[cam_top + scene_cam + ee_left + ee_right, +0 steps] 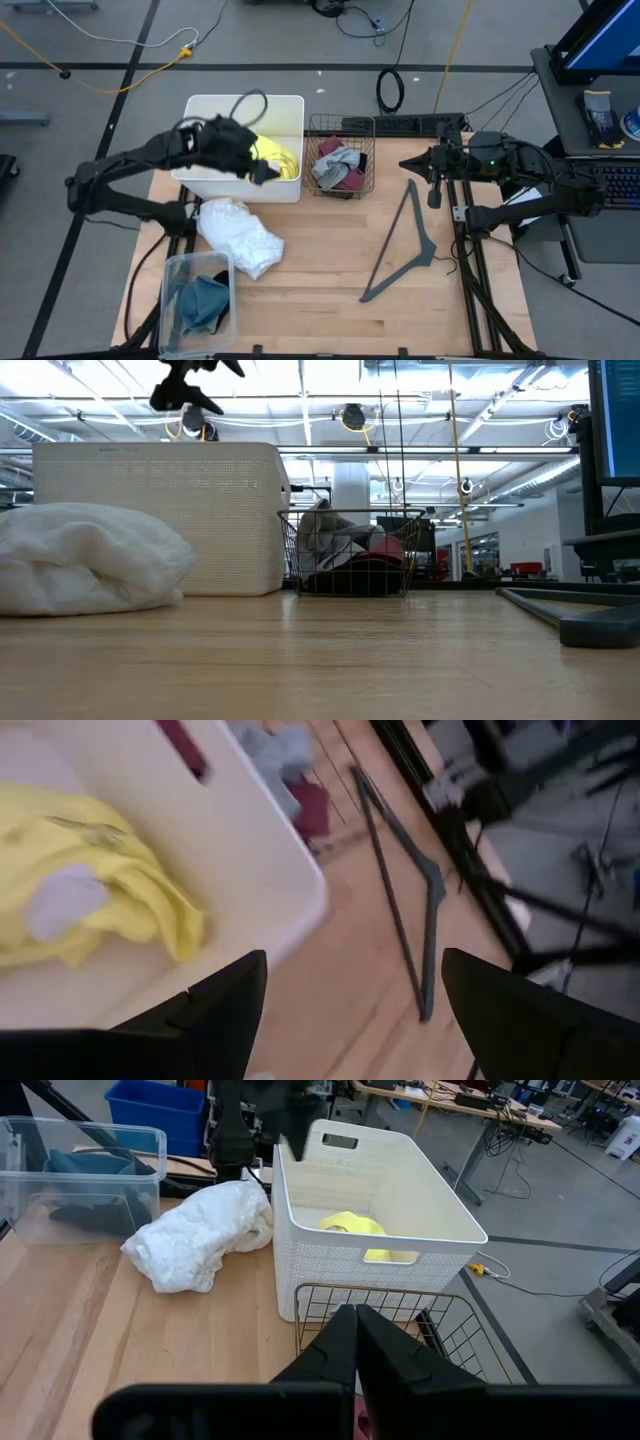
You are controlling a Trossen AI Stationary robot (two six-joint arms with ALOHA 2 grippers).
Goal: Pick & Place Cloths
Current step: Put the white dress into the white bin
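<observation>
Left gripper (258,168): held above the white perforated bin (205,180), over its right half; the fingers (215,1010) are spread apart and nothing is seen between them.
Right gripper (434,183): parked at the right edge of the worktop (320,270), beyond the far end of the hanger; the fingers (345,1350) are pressed together and empty.
Yellow cloth (276,156): lying inside the white perforated bin, against its right wall.
White cloth (238,233): bunched on the worktop, just in front of the bin and touching the clear tub's far corner.
Teal-blue cloth (203,302): folded inside the clear plastic tub (172,275) at the near left corner of the worktop.
Grey cloth (334,162): piled in the wire basket (340,124), which stands just right of the bin.
Maroon cloth (350,178): in the same basket, under and beside the grey one.
Dark grey clothes hanger (408,243): lying flat on the worktop's right half, well apart from the cloths.
</observation>
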